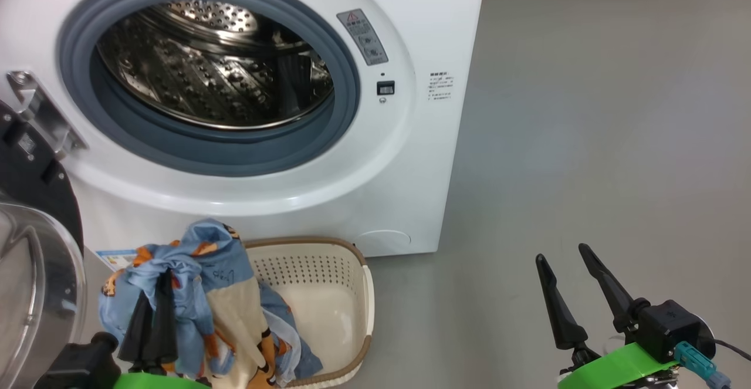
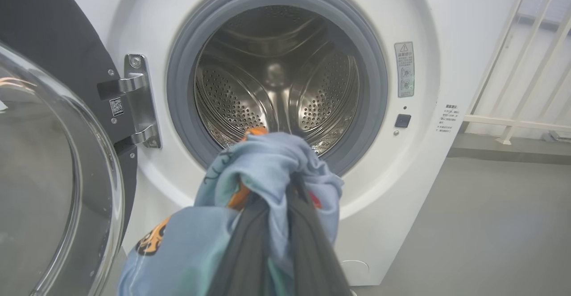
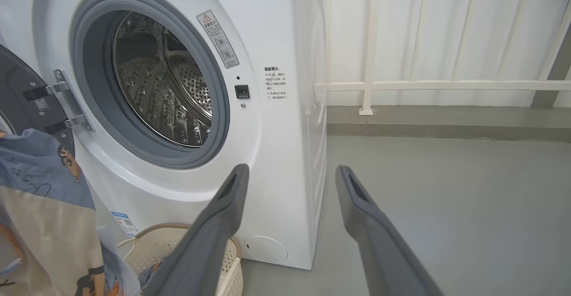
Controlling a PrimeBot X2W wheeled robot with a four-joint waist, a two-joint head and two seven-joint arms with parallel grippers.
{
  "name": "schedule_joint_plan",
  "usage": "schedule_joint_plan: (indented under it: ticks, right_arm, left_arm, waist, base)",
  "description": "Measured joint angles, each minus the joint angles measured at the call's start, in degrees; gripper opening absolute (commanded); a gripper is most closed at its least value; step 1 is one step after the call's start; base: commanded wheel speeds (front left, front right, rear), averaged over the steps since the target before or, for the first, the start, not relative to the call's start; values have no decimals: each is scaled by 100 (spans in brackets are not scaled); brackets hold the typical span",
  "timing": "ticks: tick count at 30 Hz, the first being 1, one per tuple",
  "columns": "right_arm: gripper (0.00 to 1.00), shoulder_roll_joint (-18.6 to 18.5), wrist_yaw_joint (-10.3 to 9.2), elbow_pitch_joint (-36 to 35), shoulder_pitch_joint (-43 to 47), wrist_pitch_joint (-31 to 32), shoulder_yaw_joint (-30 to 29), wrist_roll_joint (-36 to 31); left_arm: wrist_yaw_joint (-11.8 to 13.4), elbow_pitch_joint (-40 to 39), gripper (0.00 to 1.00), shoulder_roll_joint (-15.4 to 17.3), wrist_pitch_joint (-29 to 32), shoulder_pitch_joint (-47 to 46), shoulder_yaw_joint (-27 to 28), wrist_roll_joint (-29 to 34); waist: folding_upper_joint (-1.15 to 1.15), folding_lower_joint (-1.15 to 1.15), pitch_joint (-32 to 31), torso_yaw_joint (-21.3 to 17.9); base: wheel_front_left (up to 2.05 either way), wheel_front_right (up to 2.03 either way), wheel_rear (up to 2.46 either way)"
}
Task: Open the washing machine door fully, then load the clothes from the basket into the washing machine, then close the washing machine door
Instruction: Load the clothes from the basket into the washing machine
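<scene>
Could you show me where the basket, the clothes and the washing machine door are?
the basket (image 1: 311, 271): head view, perforated inner wall.
the clothes (image 2: 267, 162): left wrist view, bunched blue fabric at the top.
the washing machine door (image 2: 44, 175): left wrist view, clear glass bowl window.

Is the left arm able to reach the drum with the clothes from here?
Probably yes. The door stands wide open to the side, nothing blocks the drum, and the left gripper, shut on the clothes, points straight at it.

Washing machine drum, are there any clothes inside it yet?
No, the drum is bare steel inside; the clothes hang pinched in the left fingers outside it.
</scene>
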Motion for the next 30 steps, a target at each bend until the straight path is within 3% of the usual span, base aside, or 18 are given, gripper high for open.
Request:
schedule_joint_plan:
  ticks: [5,22,30]
  right_arm:
    - [100,10,0,-8,-8,0,-20,0]
    - [100,73,0,-18,-441,0,60,-60]
    - [100,93,0,55,-663,0,114,-60]
  left_arm:
    - [-5,208,0,-9,0,-169,-16,-21]
    - [-49,1222,0,-52,0,-2098,-31,0]
    - [-51,1893,0,314,0,-3214,-55,51]
  waist:
    - [0,0,197,-27]
    - [0,0,1174,-274]
    - [0,0,1570,-504]
  base:
    - [0,0,0]
    - [0,0,0]
    - [0,0,0]
